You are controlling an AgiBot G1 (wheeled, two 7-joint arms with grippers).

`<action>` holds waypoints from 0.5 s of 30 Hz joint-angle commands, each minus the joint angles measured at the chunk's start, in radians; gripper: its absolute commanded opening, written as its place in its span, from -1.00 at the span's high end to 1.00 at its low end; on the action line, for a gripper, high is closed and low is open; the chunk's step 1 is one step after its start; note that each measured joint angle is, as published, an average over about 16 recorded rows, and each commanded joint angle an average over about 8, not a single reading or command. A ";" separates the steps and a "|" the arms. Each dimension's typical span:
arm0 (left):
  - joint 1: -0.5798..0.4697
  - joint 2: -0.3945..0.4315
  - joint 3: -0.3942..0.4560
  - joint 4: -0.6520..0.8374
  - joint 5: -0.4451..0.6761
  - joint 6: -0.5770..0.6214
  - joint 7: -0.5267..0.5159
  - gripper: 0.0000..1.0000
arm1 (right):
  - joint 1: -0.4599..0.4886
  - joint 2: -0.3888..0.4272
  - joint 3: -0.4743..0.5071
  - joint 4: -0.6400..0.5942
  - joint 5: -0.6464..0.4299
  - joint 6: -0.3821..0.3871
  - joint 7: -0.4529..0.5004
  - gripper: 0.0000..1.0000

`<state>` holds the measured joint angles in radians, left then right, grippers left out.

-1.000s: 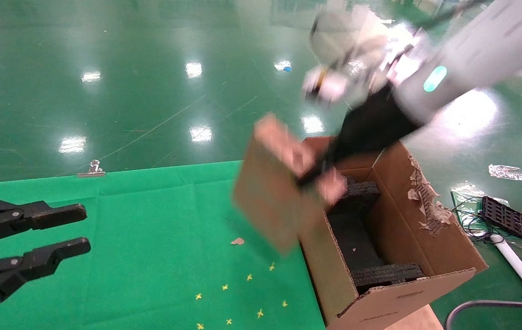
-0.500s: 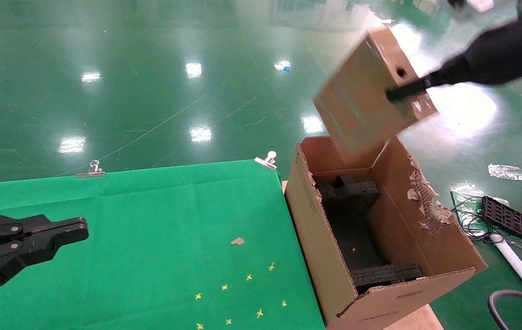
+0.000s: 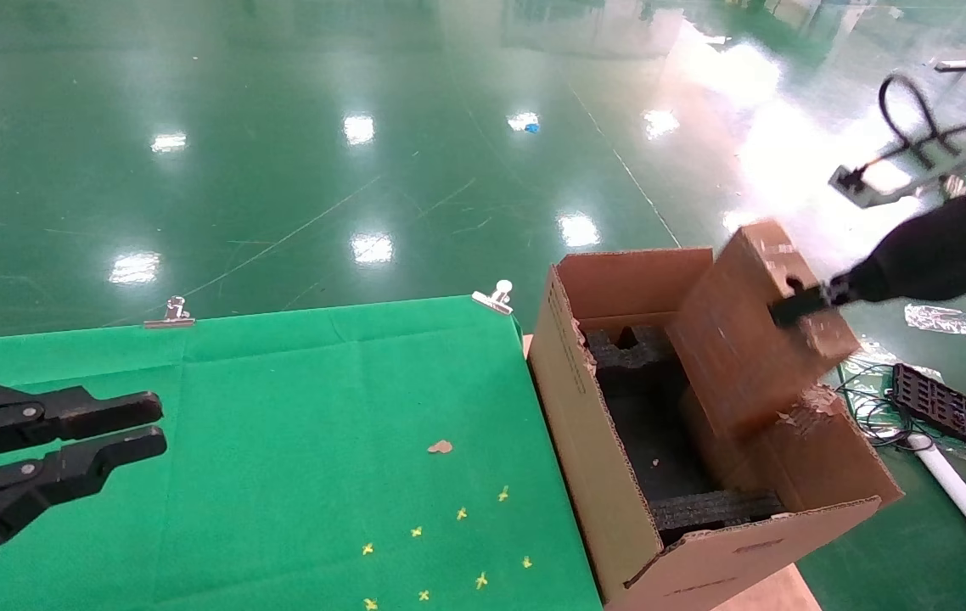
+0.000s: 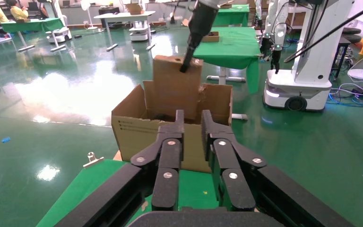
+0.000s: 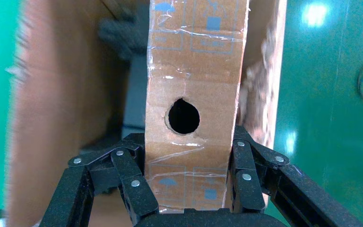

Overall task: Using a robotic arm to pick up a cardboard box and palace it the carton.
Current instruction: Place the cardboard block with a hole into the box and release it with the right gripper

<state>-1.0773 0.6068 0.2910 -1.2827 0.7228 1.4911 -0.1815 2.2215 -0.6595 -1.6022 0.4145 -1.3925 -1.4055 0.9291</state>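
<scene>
1. Cardboard box [image 3: 746,339], head view: it is held tilted over the right wall of the carton [image 3: 619,526], its lower end already below the rim on that side, against the torn flap edge. Its long axis runs down and inward toward the black foam inserts [image 3: 644,399]. The right gripper [image 3: 797,304] clamps the box at its upper narrow end, so the box hangs below and ahead of the claw. The right arm is the working arm. Judgement: the coming move turns on bringing the long axis upright and in line with the slot between the foam pieces; the ragged flap could catch the lower edge.

2. Same view: the left gripper [image 3: 131,428] sits over the green cloth [image 3: 296,407], well apart from the carton, fingers slightly apart, holding nothing. The box bottom is hidden by the carton wall.

3. Left wrist view: the box [image 4: 177,85] stands up out of the carton [image 4: 132,130], with the right arm's black claw [image 4: 186,66] on its top edge. The left gripper [image 4: 191,124] shows a narrow gap between its 2 fingers. Depth of the box inside cannot be told.

4. Right wrist view: the right gripper [image 5: 189,144] is closed on both broad faces of the box [image 5: 196,61], whose narrow side with 1 round hole [image 5: 184,116] faces the camera. The carton interior beyond is hard to make out.
</scene>
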 commanded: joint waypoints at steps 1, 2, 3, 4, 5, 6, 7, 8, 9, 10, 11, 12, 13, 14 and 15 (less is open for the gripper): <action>0.000 0.000 0.000 0.000 0.000 0.000 0.000 -1.00 | -0.023 -0.008 -0.008 -0.032 -0.006 0.002 0.004 1.00; 0.000 0.000 0.000 0.000 0.000 0.000 0.000 -1.00 | -0.033 -0.014 -0.011 -0.047 -0.008 0.004 0.004 1.00; 0.000 0.000 0.000 0.000 0.000 0.000 0.000 -1.00 | -0.043 -0.019 -0.014 -0.062 -0.010 0.006 0.004 1.00; 0.000 0.000 0.000 0.000 0.000 0.000 0.000 -1.00 | -0.052 -0.025 -0.017 -0.077 -0.012 0.009 0.004 1.00; 0.000 0.000 0.000 0.000 0.000 0.000 0.000 -1.00 | -0.060 -0.031 -0.020 -0.092 -0.015 0.011 0.003 1.00; 0.000 0.000 0.000 0.000 0.000 0.000 0.000 -1.00 | -0.069 -0.037 -0.022 -0.106 -0.017 0.015 0.003 1.00; 0.000 0.000 0.000 0.000 0.000 0.000 0.000 -1.00 | -0.077 -0.042 -0.024 -0.120 -0.019 0.019 0.003 1.00; 0.000 0.000 0.001 0.000 0.000 0.000 0.000 -1.00 | -0.085 -0.048 -0.026 -0.133 -0.021 0.023 0.002 1.00; 0.000 0.000 0.001 0.000 0.000 0.000 0.000 -1.00 | -0.092 -0.053 -0.027 -0.145 -0.022 0.028 0.001 1.00; 0.000 0.000 0.001 0.000 0.000 0.000 0.000 -1.00 | -0.100 -0.059 -0.028 -0.157 -0.023 0.032 0.000 1.00; 0.000 0.000 0.001 0.000 -0.001 0.000 0.000 -1.00 | -0.108 -0.064 -0.029 -0.169 -0.023 0.037 -0.001 1.00; 0.000 0.000 0.001 0.000 -0.001 0.000 0.000 -1.00 | -0.116 -0.069 -0.029 -0.180 -0.023 0.042 -0.002 1.00; 0.000 0.000 0.001 0.000 -0.001 0.000 0.000 -1.00 | -0.125 -0.074 -0.029 -0.191 -0.022 0.048 -0.003 1.00; 0.000 0.000 0.001 0.000 -0.001 0.000 0.000 -1.00 | -0.134 -0.079 -0.029 -0.201 -0.021 0.053 -0.005 1.00; 0.000 0.000 0.001 0.000 -0.001 0.000 0.000 -1.00 | -0.144 -0.084 -0.029 -0.210 -0.020 0.058 -0.006 1.00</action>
<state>-1.0775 0.6064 0.2920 -1.2827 0.7221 1.4906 -0.1810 2.0737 -0.7443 -1.6287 0.2077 -1.4079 -1.3483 0.9251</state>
